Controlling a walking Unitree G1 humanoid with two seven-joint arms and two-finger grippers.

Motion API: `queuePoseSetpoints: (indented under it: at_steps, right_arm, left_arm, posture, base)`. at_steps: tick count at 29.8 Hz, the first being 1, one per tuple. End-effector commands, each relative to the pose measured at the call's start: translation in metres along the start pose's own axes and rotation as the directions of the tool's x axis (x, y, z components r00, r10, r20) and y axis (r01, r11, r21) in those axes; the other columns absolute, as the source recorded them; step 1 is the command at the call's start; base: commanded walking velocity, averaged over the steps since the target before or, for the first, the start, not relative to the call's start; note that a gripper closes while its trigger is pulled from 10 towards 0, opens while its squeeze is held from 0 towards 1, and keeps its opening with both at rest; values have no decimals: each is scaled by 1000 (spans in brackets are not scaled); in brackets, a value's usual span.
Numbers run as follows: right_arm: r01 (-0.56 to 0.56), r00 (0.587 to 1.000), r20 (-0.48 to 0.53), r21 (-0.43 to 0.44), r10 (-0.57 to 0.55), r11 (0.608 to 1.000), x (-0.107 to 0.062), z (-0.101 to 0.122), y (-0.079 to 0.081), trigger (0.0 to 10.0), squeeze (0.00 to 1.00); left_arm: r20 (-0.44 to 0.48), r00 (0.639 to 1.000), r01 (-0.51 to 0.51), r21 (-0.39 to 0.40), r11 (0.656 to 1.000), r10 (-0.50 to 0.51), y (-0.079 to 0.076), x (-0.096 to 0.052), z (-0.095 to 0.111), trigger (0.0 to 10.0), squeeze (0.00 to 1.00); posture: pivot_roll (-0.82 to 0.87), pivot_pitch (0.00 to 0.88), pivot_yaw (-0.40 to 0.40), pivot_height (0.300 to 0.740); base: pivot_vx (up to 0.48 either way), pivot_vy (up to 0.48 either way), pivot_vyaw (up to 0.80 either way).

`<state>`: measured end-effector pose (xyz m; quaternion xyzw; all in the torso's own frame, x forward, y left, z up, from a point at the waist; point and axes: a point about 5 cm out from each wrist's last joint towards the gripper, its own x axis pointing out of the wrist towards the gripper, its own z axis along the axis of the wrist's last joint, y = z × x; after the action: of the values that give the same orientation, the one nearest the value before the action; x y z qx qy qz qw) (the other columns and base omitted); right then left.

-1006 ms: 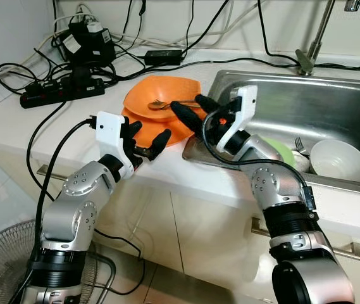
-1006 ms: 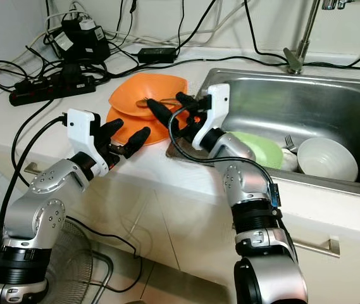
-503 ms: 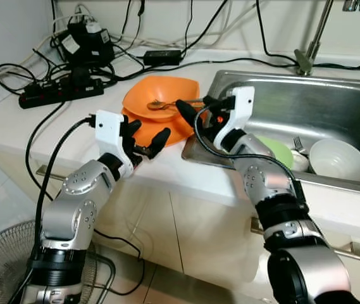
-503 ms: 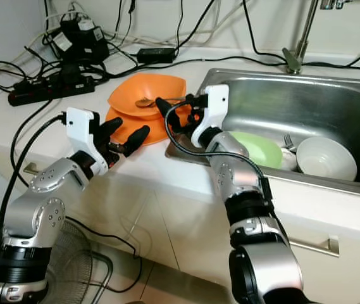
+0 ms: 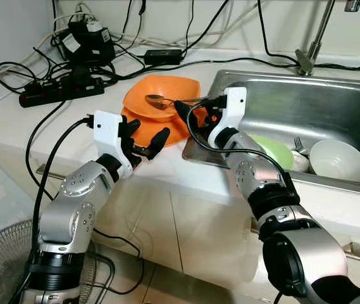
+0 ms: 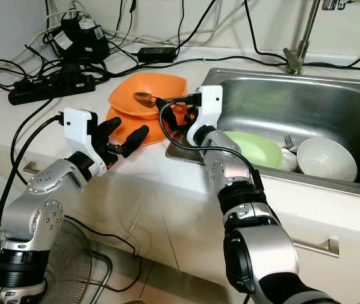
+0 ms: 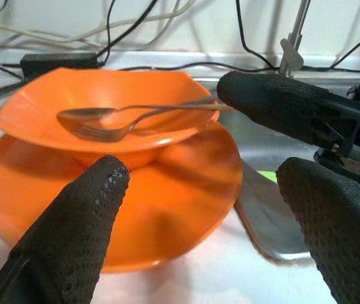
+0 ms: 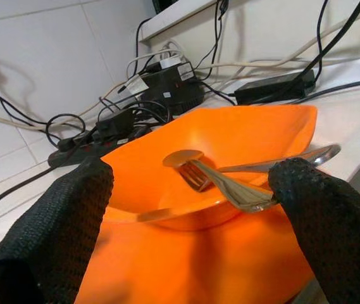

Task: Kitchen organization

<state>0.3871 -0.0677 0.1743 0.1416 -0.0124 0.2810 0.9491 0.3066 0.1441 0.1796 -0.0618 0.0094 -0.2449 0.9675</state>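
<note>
Silver spoon (image 8: pixel 186 156) and fork (image 8: pixel 227 187) lie in the square orange bowl (image 5: pixel 167 92) between our right claw's (image 5: pixel 192 113) spread fingers; our left claw (image 5: pixel 147 140), fingers apart, hovers beside the orange plate (image 7: pixel 167 215) on the worktop (image 5: pixel 15 123).

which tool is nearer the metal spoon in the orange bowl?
Right. The right tool sits at the metal spoon's handle end over the orange bowl; the left tool hovers lower, beside the orange plate.
</note>
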Motion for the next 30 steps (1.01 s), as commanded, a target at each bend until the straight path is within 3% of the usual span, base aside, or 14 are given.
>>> queuePoseSetpoints:
  at_steps: [1,10,22,30]
  right_arm:
    - [-20,1000,3,-3,20,1000,4,1,5,10000,1000]
    - [41,999,23,2,-41,999,3,4,-4,10000,1000]
    - [-64,996,74,71,58,995,3,3,7,10000,1000]
    - [-217,972,116,102,206,971,-10,5,12,10000,1000]
  left_arm:
    - [1,1000,-19,11,1000,19,4,-4,3,10000,0]
    - [-9,1000,-15,11,1000,15,3,-5,2,10000,0]
    - [-19,1000,-10,14,1000,11,4,-5,2,10000,0]
    - [-18,1000,0,15,1000,0,3,-1,2,10000,0]
  posture:
    - [23,22,100,740]
    - [23,30,106,740]
    - [23,24,118,740]
    - [6,14,122,740]
  base:
    - [0,0,0]
    - [0,0,0]
    - [0,0,0]
    - [0,0,0]
